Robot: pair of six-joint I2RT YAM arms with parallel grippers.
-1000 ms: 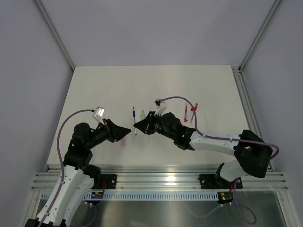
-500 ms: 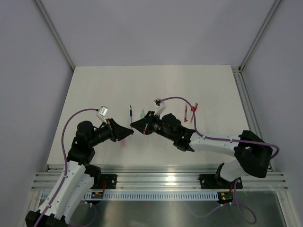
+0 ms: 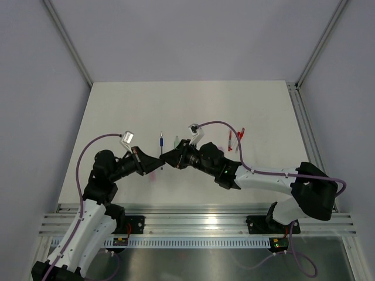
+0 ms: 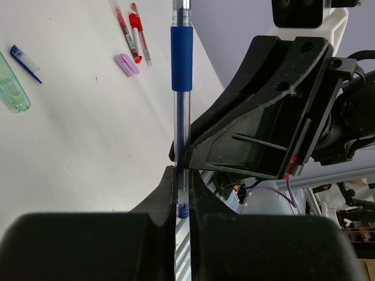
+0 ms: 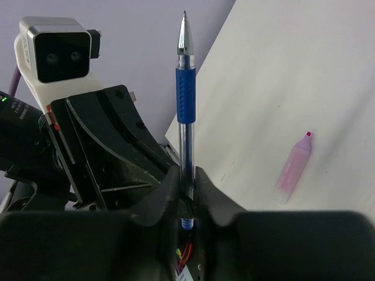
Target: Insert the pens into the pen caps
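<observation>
A blue pen [image 3: 162, 143] with a clear barrel and blue grip stands between both grippers, tip pointing away from the arms. My left gripper [image 4: 181, 175] is shut on its back end [image 4: 181, 58]. My right gripper [image 5: 187, 175] faces it from the other side, its fingers opening to let go of the same barrel [image 5: 186, 93]. The two grippers [image 3: 159, 161] [image 3: 166, 157] meet nose to nose. A pale green highlighter [image 4: 12, 88] and a small blue cap [image 4: 24, 63] lie on the table. A pink highlighter [image 5: 295, 167] lies below the grippers.
Three red pens [image 3: 229, 140] [image 3: 240, 136] lie to the right on the white table [image 3: 117, 111], with a small lilac cap [image 4: 127, 64] beside them. The green highlighter [image 3: 176, 140] lies just behind the right gripper. Grey walls enclose the table on three sides.
My left gripper has moved right to meet the right gripper and has shut on the blue pen's back end. The right gripper carried the pen slightly left.
</observation>
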